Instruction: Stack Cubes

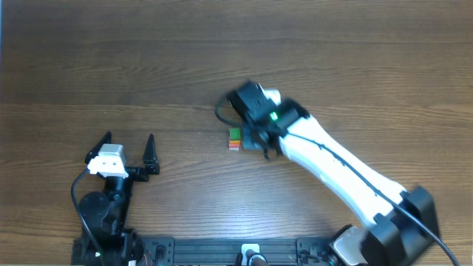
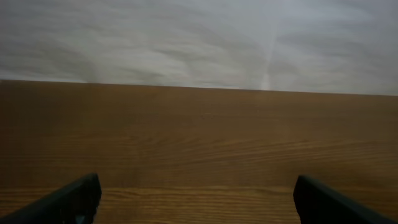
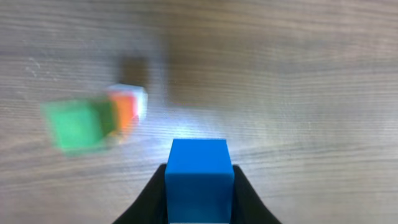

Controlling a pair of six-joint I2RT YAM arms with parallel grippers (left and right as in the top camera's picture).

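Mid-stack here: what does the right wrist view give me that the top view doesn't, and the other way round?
Right wrist view adds: a blue cube gripped between the fingers of the right claw, held off to the side of the stack rather than over it. Top view adds: the left claw, open and empty, at the table's left near its own base. Both: the green cube sitting atop the orange cube on the brown wooden table.
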